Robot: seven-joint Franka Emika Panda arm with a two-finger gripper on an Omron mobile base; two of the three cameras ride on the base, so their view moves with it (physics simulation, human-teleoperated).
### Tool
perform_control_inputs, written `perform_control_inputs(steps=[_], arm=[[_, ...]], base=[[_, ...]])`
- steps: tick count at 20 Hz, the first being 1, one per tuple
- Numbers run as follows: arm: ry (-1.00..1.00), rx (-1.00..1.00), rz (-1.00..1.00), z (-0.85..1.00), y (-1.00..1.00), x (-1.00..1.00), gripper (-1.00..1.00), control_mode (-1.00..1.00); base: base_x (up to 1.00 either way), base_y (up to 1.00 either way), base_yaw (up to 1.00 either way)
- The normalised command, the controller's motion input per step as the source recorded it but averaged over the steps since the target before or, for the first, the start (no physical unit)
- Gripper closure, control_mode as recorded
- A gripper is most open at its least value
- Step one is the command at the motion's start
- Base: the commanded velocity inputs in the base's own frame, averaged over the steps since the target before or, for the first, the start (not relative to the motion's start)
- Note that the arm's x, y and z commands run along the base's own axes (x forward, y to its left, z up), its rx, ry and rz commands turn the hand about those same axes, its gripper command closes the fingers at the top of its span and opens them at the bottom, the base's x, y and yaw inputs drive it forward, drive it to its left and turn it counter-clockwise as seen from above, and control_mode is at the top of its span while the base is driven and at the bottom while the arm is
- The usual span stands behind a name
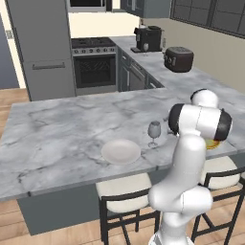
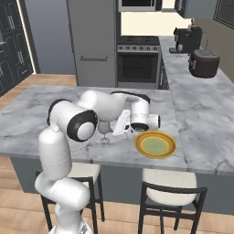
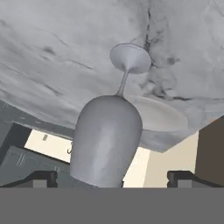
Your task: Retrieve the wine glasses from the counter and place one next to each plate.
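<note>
Mid-frame, a wine glass (image 1: 154,132) stands upright on the counter (image 1: 57,129), right of the white plate (image 1: 121,151); we see our gripper (image 3: 112,176) spread wide, fingertips flanking its bowl

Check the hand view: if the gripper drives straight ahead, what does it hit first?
Most likely the clear grey-tinted stemmed wine glass, dead ahead between the open jaws of the gripper. Its bowl looms closest; how much gap remains is unclear.

Home kitchen, rendered. Marble counter (image 1: 57,129) over dark cabinets; stools (image 1: 125,192) near. Oven (image 1: 94,64), fridge (image 1: 45,45), coffee machine (image 1: 148,38) at far side.
</note>
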Motion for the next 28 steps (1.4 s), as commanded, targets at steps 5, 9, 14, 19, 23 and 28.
perform_control_inputs(steps=[5,9,14,19,23,28], arm=[[-0.19,0.00,0.00,1.00,0.18,-0.53,-1.00,-1.00],[-0.04,0.00,0.00,1.00,0.16,-0.41,-1.00,-1.00],[0.00,0.04,0.00,0.92,0.26,-0.65,-1.00,-1.00],[0.00,-0.02,0.00,0.44,0.35,-0.98,-1.00,-1.00],[0.08,-0.15,0.00,0.26,0.37,-0.70,-1.00,-1.00],[0.02,0.00,0.00,0.10,0.49,-0.62,-1.00,-1.00]], base=[[0.00,0.00,0.00],[0.00,0.00,0.00],[0.00,0.00,0.00],[0.00,0.00,0.00],[0.00,0.00,0.00],[0.00,0.00,0.00]])
